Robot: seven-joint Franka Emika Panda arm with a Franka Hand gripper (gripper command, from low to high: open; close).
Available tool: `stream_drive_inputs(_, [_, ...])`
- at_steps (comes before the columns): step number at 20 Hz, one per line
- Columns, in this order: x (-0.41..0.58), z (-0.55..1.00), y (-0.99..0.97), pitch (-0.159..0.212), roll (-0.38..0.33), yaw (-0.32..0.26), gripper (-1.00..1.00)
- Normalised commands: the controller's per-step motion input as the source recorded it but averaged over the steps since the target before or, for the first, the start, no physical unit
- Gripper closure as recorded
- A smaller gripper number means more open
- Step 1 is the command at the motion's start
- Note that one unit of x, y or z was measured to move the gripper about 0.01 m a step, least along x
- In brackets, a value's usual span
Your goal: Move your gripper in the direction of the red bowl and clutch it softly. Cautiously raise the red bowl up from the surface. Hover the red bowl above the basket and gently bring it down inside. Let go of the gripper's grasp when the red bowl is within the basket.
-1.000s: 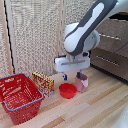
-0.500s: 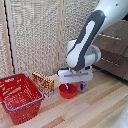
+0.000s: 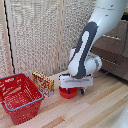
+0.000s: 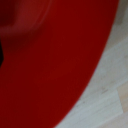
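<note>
The small glossy red bowl (image 3: pixel 69 93) sits on the wooden floor next to the yellow-brown box. My gripper (image 3: pixel 71 89), a white block at the arm's end, is lowered right onto the bowl; its fingers show below the block at the bowl's rim, and the jaws stand wide open. In the wrist view the red bowl (image 4: pixel 50 60) fills nearly the whole picture, very close. The red mesh basket (image 3: pixel 9 81) with a blue rim stands at the exterior view's left, apart from the bowl.
A small yellow-brown box (image 3: pixel 43 83) stands between basket and bowl. A woven screen wall (image 3: pixel 45 35) runs behind. Dark wooden furniture (image 3: pixel 114 50) stands at the exterior view's right. Light wooden floor (image 3: pixel 95 110) shows in front.
The arm has come down and slightly toward the exterior view's right, bringing the gripper from above the bowl down onto it. The bowl and basket have not moved.
</note>
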Motion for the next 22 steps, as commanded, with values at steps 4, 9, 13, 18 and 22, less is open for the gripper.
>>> stream_drive_inputs(4, [-0.003,-0.06,0.0,-0.006,0.0,0.0,1.0])
stream_drive_inputs(9, [-0.006,-0.01,0.0,0.001,0.0,-0.013,1.0])
stream_drive_inputs(13, [-0.031,0.0,0.0,-0.024,0.0,-0.023,1.0])
stream_drive_inputs(18, [-0.106,0.04,0.0,-0.035,0.0,-0.036,1.0])
stream_drive_inputs(22, [-0.284,0.09,0.12,-0.098,-0.005,-0.003,1.0])
